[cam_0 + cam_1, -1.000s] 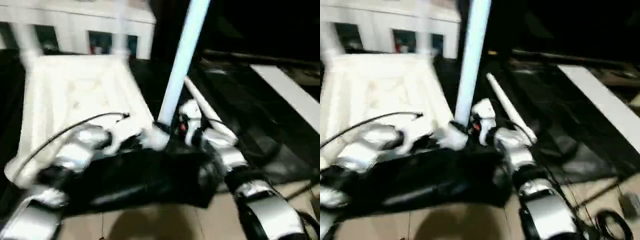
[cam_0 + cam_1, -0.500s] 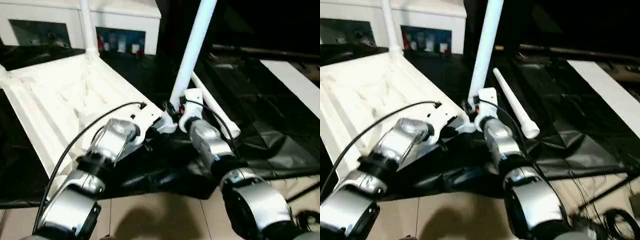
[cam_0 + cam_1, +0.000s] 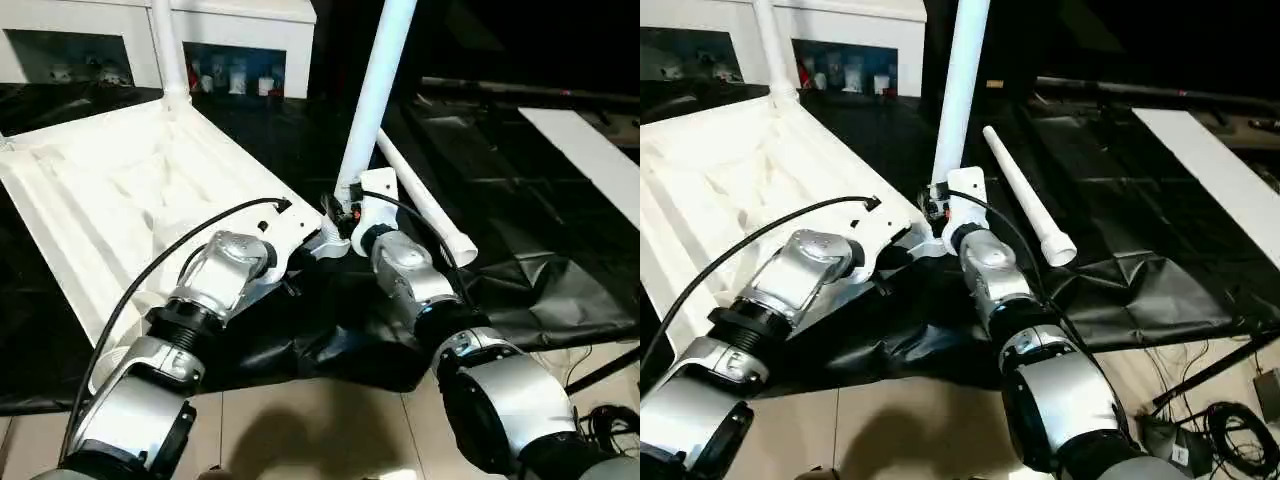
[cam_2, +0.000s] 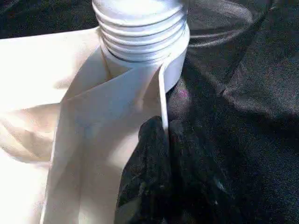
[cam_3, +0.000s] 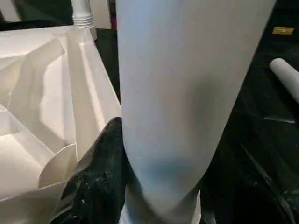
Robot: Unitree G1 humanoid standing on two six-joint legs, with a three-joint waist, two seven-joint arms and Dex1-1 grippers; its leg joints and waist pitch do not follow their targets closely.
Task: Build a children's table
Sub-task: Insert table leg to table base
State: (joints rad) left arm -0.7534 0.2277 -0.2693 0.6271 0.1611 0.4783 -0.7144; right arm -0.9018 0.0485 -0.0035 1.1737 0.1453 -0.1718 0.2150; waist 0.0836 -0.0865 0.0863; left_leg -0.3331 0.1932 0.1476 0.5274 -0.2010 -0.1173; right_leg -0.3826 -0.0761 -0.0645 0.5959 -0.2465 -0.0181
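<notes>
Where the two grippers meet, the corner socket point(image 4: 175, 70) of the white table top point(image 3: 110, 200) is largely hidden in the head views. The top is seen lying ribbed side up on the black-draped bench, left of centre, its left part cut off by the frame. Three legs can be counted. One leg point(image 3: 375, 90) is stood in the near right socket, its upper end cut off; its threaded base is seen seated in the socket in the left wrist view. A second leg point(image 3: 170, 50) is stood in the far socket, also cut off. A third leg point(image 3: 1025, 195) is laid loose on the drape, just right of the top. The left end effector point(image 4: 164, 140) is clenched on the thin rim of the top beside the socket. The right end effector point(image 3: 345, 212) is closed around the near leg low down; one black finger point(image 5: 100, 163) is seen against it, the other is hidden behind the tube.
</notes>
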